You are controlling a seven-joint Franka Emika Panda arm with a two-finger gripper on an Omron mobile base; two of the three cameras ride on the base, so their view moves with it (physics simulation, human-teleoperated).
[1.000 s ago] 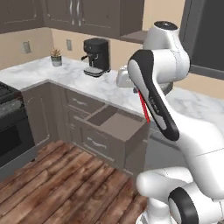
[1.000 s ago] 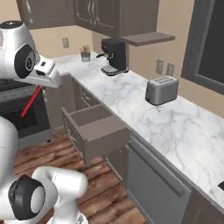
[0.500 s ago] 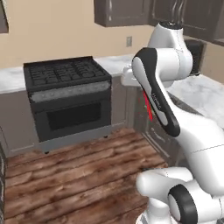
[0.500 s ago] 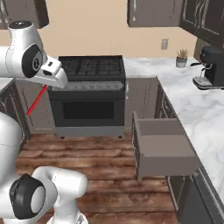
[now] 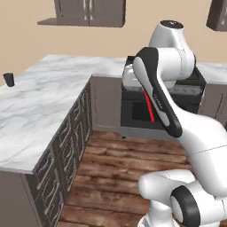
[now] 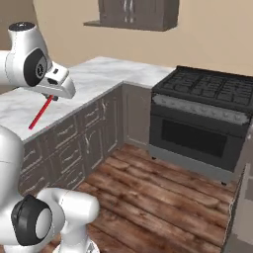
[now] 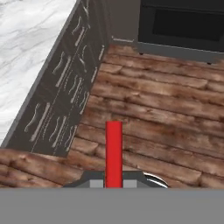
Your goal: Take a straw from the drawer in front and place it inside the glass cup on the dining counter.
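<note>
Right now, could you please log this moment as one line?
phase: carrying | gripper: shut on straw | glass cup: on marble counter, far left | below: wood floor

No readable text, labels or numbers anywhere.

The stove (image 6: 207, 113) front carries no brand or dial markings that can be made out, and the marble counter (image 5: 40, 106) beside the stove, its drawer fronts and the wall cabinets above it are plain.
</note>
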